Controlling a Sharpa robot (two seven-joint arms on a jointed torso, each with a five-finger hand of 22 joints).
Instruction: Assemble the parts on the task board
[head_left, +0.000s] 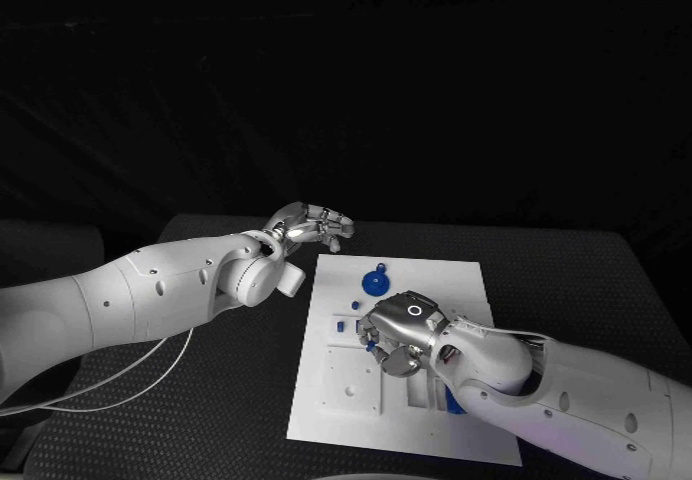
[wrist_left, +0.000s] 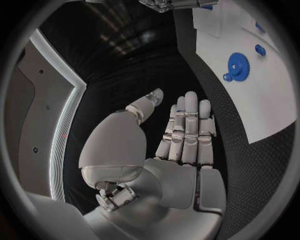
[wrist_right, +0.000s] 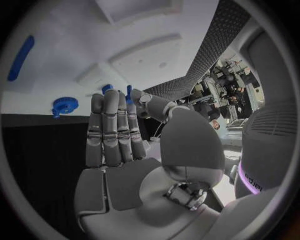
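The right hand (head_left: 397, 330), over the white plastic task board (head_left: 447, 280), pinches a small blue peg (wrist_right: 129, 93); tilted, it could jam. The left hand (head_left: 310, 226) hovers empty, fingers apart, just off the board's far corner.

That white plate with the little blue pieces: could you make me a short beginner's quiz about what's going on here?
1. True or false: the left hand holds a blue part.
2. Which hand is over the task board? A) left B) right
3. Fill in: the blue gear lies on the ____ .

Key: 1 false, its bent fingers hold nothing. 2 B, the right hand. 3 task board.
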